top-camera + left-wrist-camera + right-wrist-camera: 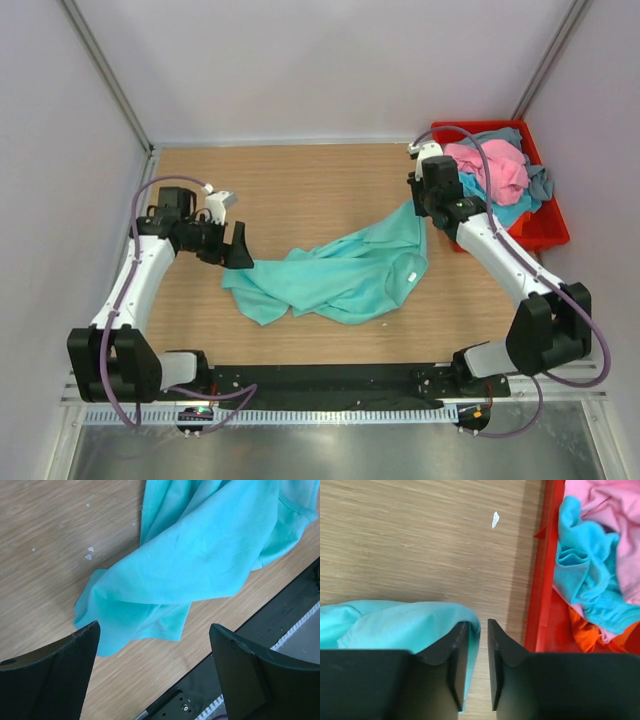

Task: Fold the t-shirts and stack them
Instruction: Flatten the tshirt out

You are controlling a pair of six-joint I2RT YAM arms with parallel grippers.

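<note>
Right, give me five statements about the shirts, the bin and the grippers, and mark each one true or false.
1. The left gripper is open and holds nothing. True.
2. The teal t-shirt lies neatly folded. False: it is crumpled and spread loosely on the table.
3. The red bin sits at the table's far right side. True.
4. The pink t-shirt lies on the table beside the teal one. False: it is piled in the red bin with other clothes.
5. The right gripper is above the inside of the bin. False: it is over the table just beside the bin, with an edge of the teal t-shirt between its fingers.
</note>
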